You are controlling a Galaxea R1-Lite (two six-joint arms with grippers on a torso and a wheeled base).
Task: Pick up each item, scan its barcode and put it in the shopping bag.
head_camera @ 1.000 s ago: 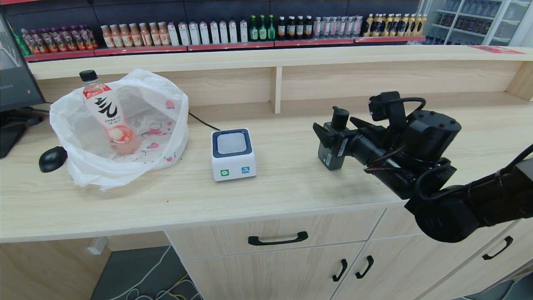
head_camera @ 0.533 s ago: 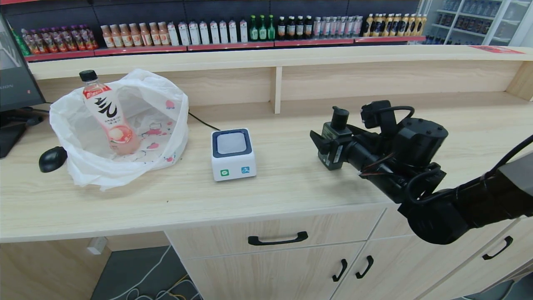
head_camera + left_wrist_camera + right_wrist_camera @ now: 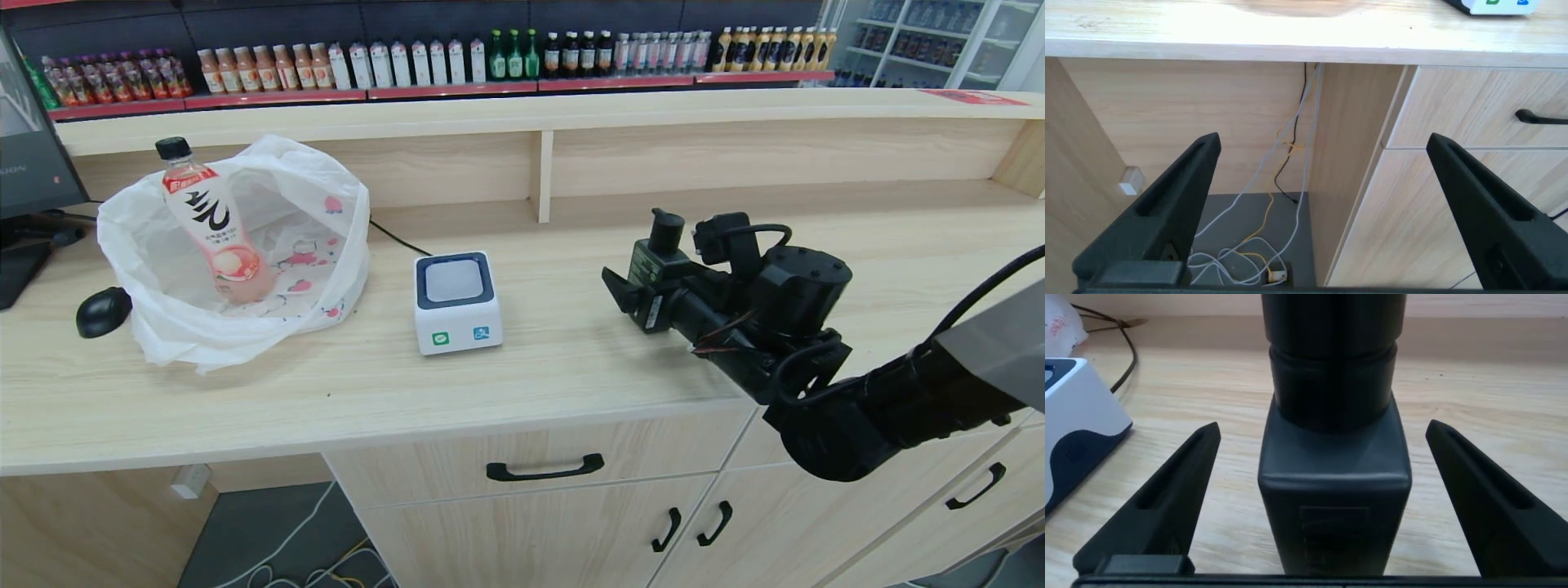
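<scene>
Right gripper has its fingers spread wide around a dark bottle standing upright on the counter, apparently with a gap on each side, so nothing is gripped. Farther left sit a white scanner and the shopping bag, a pink drink bottle upright inside. Left gripper hangs wide apart, empty, in front of the counter edge.

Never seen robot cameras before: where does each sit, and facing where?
Head view: on the head, down onto counter, shopping bag, scanner; right arm shows.
Left wrist view: near counter level, facing cabinet and cables; open left gripper.
Right wrist view: low over counter, facing dark bottle; open right gripper.
Shared: scanner and dark bottle, head and right wrist.
</scene>
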